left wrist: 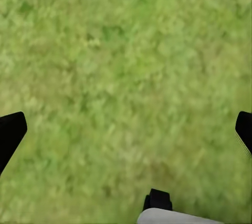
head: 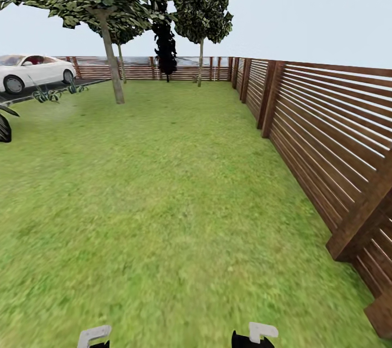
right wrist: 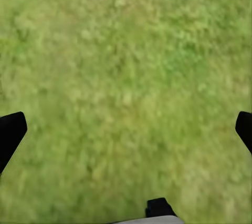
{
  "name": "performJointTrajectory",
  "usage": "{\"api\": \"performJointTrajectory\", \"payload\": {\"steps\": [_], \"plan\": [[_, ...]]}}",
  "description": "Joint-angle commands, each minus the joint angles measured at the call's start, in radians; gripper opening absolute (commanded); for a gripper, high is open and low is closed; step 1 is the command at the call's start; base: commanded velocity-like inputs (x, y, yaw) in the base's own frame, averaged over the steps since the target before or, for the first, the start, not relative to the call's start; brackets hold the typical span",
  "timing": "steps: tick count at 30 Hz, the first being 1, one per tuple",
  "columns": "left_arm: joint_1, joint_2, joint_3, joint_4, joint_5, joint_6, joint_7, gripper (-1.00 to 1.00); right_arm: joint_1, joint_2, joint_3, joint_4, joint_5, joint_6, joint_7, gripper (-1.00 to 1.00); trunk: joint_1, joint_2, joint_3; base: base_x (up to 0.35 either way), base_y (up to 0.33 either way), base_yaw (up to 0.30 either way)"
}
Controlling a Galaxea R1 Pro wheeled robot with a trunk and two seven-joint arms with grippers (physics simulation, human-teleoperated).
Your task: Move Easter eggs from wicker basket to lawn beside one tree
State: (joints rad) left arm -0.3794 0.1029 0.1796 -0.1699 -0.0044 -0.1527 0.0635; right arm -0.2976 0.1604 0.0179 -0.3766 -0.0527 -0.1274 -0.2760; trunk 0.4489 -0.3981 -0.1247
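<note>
The lawn [head: 163, 190] stretches ahead of me across the garden. A tree [head: 112, 65] with a pale bare trunk and a dark leafy crown stands at the far left. A second, thinner tree [head: 200, 65] grows near the back fence. The Easter eggs and the wicker basket are out of view. My left gripper [left wrist: 126, 132] is open over bare grass, its dark fingertips [left wrist: 10, 132] far apart. My right gripper [right wrist: 126, 132] is open too, with nothing between its fingers. Pale parts of both arms [head: 93, 335] peek in at the bottom of the head view.
A brown slatted fence [head: 326, 130] runs along the right side and across the back. A near-black cypress [head: 165, 51] stands by the back fence. A white car [head: 30, 71] is parked on dark paving at the far left, with low spiky plants [head: 51, 95] at the edge.
</note>
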Motion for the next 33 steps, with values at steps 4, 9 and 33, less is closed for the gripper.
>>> {"api": "performJointTrajectory", "payload": {"steps": [4,9,33], "plan": [[-0.001,0.0,0.003,0.001,0.0,-0.004,0.001,1.0,-0.001,0.001,0.002,0.001,-0.006,-0.004,-0.003,1.0,0.001,-0.002,-0.002,0.309,0.0,0.0],[-0.001,0.0,0.003,0.001,0.0,-0.004,0.001,1.0,-0.001,0.0,0.002,0.001,-0.006,-0.004,-0.003,1.0,0.001,-0.002,-0.002,0.309,0.0,0.0],[-0.001,-0.002,0.001,0.001,0.0,-0.005,0.001,1.0,-0.001,0.001,0.003,0.001,-0.004,-0.003,-0.003,1.0,0.001,-0.002,-0.002,0.306,0.0,0.024]]}}
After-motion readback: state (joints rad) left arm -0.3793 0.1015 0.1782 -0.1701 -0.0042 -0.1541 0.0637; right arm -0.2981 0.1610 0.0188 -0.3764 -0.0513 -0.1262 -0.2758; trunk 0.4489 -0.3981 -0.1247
